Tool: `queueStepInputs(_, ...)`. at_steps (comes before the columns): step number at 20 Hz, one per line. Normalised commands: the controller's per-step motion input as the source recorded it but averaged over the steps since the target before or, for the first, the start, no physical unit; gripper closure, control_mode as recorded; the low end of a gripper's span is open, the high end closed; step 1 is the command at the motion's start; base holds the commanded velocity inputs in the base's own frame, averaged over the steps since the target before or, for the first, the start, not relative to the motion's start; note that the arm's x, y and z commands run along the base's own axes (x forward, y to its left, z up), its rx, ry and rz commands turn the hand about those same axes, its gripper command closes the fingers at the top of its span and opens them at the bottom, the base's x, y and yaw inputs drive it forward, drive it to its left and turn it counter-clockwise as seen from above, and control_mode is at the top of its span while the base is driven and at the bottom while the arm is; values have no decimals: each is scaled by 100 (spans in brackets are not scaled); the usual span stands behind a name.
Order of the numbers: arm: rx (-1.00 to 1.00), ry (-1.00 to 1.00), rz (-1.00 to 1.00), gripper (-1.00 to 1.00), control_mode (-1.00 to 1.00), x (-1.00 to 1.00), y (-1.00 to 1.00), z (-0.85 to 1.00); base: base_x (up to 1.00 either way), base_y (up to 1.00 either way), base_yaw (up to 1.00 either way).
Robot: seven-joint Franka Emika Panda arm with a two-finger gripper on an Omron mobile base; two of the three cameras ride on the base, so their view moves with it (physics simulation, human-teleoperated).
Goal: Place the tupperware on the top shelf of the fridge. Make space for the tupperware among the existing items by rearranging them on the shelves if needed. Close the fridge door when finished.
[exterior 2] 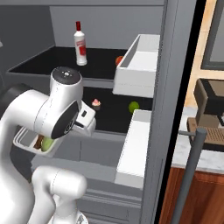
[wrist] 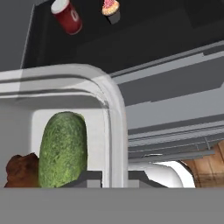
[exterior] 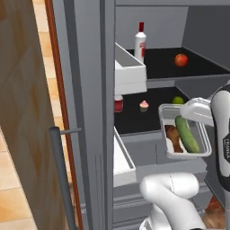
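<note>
Both fridge (exterior: 90,90) doors stand open in front of you. Your gripper (wrist: 114,174) is pinched on the rim of the tupperware (exterior: 185,132), held in the air just outside the lower shelf (exterior: 148,117). It could tip and slip, I think. Up on the top shelf (exterior: 197,66), the wide gap between the white bottle (exterior: 140,43) and red fruit (exterior: 181,59) looks free. Watch the door bin (exterior: 130,67).

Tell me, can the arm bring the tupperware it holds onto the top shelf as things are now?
Probably yes. The claw is shut on the rim of the tupperware, the doors are open, and the top shelf has bare space between the white bottle and the red fruit. It must lift first.
</note>
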Motion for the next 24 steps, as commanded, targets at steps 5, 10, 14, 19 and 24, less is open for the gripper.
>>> queueStepInputs(5, 0, -1, -2, 100, -100, 18, 2, 3, 0, 0, 0)
queueStepInputs(10, 0, -5, 0, 100, -100, -2, -3, 50, 0, 0, 0)
queueStepInputs(14, 0, 0, -4, 100, -100, 19, -1, 45, 0, 0, 0)
queueStepInputs(19, 0, -14, -22, 100, -100, 9, 0, 2, 0, 0, 0)
queueStepInputs(24, 7, -24, -31, 100, -100, -1, 1, 10, 0, 0, 0)
